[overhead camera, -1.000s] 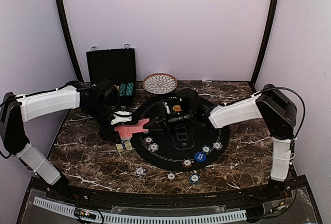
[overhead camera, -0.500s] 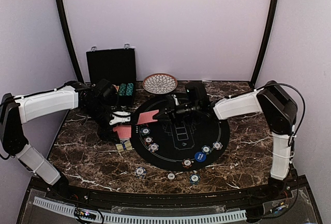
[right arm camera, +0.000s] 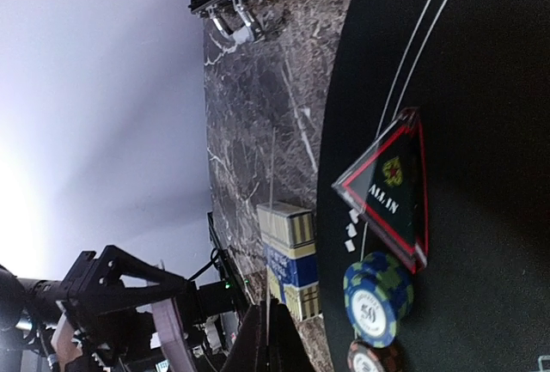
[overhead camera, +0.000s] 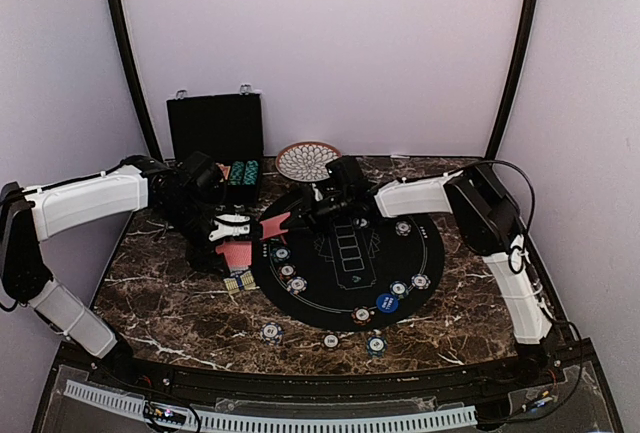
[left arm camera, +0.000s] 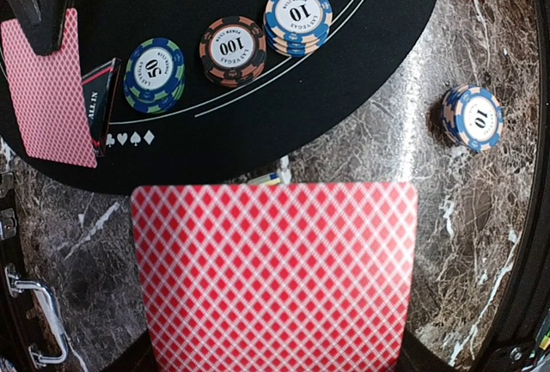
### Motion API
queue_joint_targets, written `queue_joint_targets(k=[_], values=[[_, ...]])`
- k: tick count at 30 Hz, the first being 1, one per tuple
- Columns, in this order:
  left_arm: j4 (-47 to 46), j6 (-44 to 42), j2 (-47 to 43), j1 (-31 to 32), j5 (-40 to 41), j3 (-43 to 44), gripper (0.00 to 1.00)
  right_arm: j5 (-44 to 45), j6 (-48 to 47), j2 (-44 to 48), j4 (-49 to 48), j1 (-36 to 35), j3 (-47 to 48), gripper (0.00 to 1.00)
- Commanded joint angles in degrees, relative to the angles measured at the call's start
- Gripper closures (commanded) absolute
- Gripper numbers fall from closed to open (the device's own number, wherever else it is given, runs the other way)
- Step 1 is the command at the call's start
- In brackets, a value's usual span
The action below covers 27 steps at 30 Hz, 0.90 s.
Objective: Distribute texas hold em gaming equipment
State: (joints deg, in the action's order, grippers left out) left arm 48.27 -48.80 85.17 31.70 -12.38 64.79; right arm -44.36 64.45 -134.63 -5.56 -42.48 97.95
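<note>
Clamping red deck (left arm camera: 275,277), left claw (overhead camera: 233,229); right claw (overhead camera: 308,213) pinching single card (overhead camera: 276,223); case (overhead camera: 215,128) holding green chips (overhead camera: 245,173)

Blurred red-backed card (left arm camera: 275,277) hides the left pincer (overhead camera: 232,229)

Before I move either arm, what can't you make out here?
- Left gripper fingers: left wrist view, hidden behind the red-backed cards it grips.
- Right gripper's card: right wrist view, edge-on, face unseen.
- Black case contents: top view, too small.
</note>
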Motion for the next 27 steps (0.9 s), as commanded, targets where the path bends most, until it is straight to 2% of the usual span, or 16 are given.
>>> queue_joint_targets(k=[1,7,13,17,23,27], values=[[1.5,0.7,-2.4,-0.2,-1.0,0.1,0.91,0.1,-2.4,-4.0,4.3,0.7,5.3,1.00],[1.7,0.9,-2.2,-0.3,-1.5,0.0,0.92,1.1,-4.6,-7.5,8.3,1.4,8.3,0.98],[2.3,0.6,-2.0,-0.2,-1.9,0.4,0.92,4.0,-9.2,-6.6,13.0,1.9,8.1,0.69],[2.7,0.9,-1.5,-0.2,-2.5,0.7,0.92,4.4,-10.0,-5.3,12.7,2.6,5.9,0.60],[2.4,1.7,-1.6,-0.2,-3.2,0.3,0.92,8.9,-15.1,-0.8,18.6,2.7,4.2,0.45],[2.2,1.7,-1.4,-0.3,-2.7,0.3,0.93,8.8,-13.0,6.6,10.6,2.6,-5.4,0.33]])
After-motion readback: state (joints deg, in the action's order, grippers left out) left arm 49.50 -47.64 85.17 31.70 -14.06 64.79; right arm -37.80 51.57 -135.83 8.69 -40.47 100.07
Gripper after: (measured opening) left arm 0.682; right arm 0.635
